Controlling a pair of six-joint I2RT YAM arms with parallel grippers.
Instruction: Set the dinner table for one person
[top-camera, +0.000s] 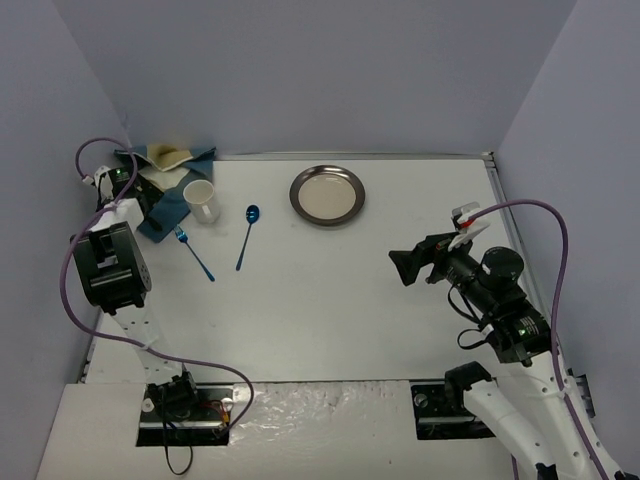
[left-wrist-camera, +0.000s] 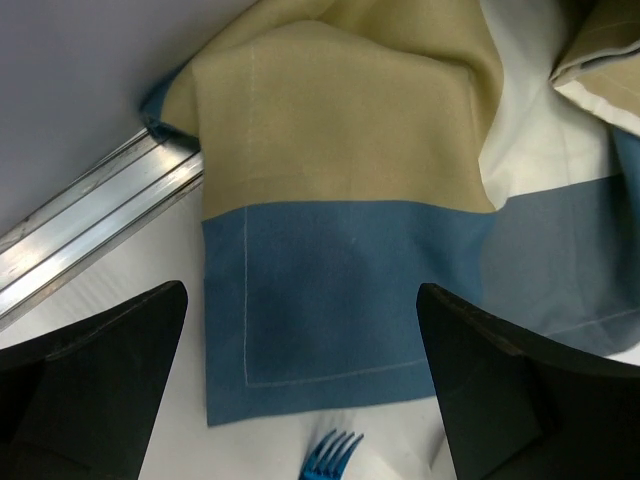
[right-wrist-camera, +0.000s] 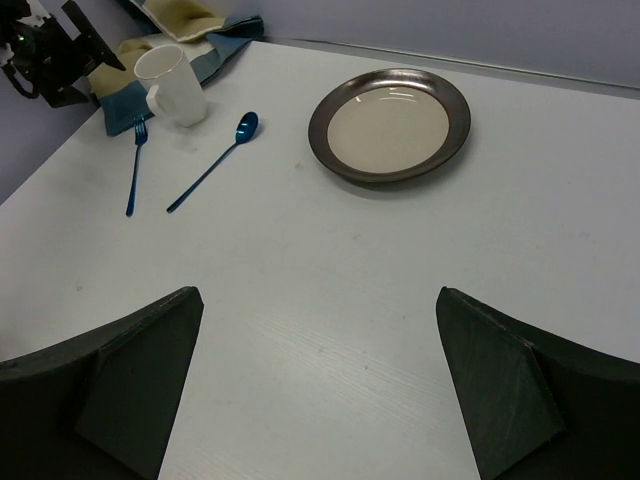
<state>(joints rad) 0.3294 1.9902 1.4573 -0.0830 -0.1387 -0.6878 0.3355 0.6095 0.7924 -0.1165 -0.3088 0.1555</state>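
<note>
The white dinner table (top-camera: 330, 310) carries a dark-rimmed plate (top-camera: 327, 194) at the back centre. A white mug (top-camera: 201, 200), a blue fork (top-camera: 195, 255) and a blue spoon (top-camera: 246, 237) sit at the back left. A blue-and-tan placemat (top-camera: 162, 216) lies rumpled in the back left corner. My left gripper (left-wrist-camera: 300, 380) hangs open just over the placemat's blue corner (left-wrist-camera: 330, 290), with the fork's tines (left-wrist-camera: 330, 455) right below that corner. My right gripper (right-wrist-camera: 320, 370) is open above bare table at the right, and the plate (right-wrist-camera: 389, 123) lies ahead of it.
A metal rail (left-wrist-camera: 90, 240) runs along the table's left edge beside the placemat. Grey walls close in the back and both sides. The mug (right-wrist-camera: 172, 85) stands against the placemat's edge, with the fork (right-wrist-camera: 135, 165) and spoon (right-wrist-camera: 215, 160) just in front.
</note>
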